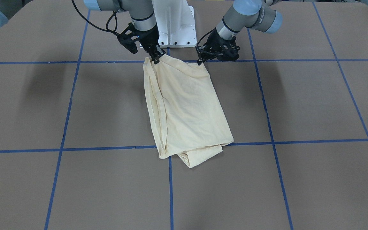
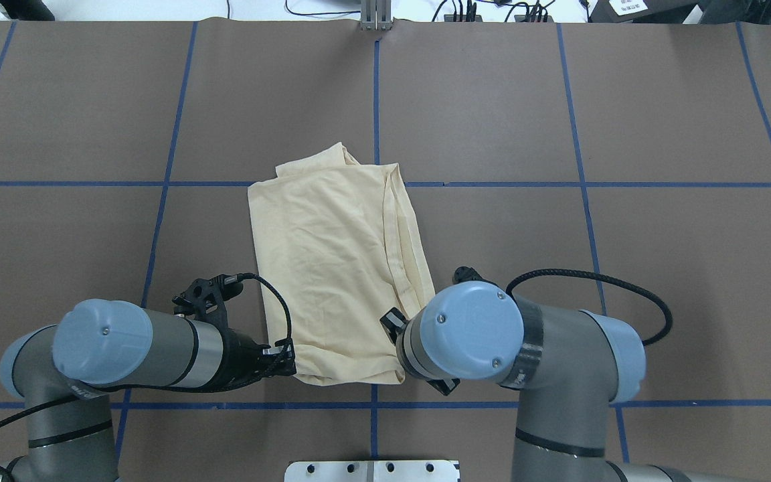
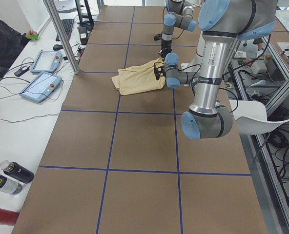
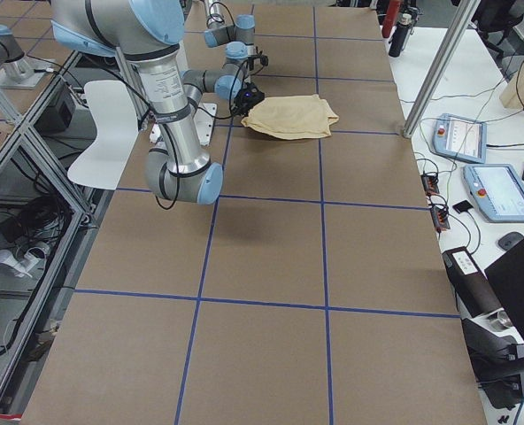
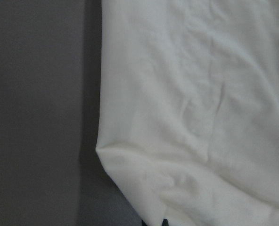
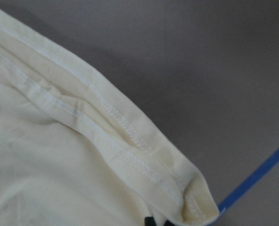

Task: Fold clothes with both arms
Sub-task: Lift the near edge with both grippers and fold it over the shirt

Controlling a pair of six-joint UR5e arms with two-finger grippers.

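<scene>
The pale cream-yellow T-shirt (image 1: 184,108) lies folded into a narrow rectangle mid-table, with its print and neck tag hidden. It also shows in the overhead view (image 2: 332,268). My right gripper (image 1: 156,58) is shut on the shirt's corner nearest the robot and holds it slightly raised; the right wrist view shows that hemmed corner (image 6: 186,197). My left gripper (image 1: 200,61) is shut on the other near corner, seen from above (image 2: 288,361) and in the left wrist view (image 5: 177,188). From above, the right wrist hides its own fingers.
The white pedestal base (image 1: 174,25) stands just behind the grippers. Blue tape lines (image 1: 107,148) grid the brown table. Operator tablets (image 4: 459,135) and a metal post (image 4: 435,71) sit at the far side; bottles (image 3: 10,175) lie off the table's end.
</scene>
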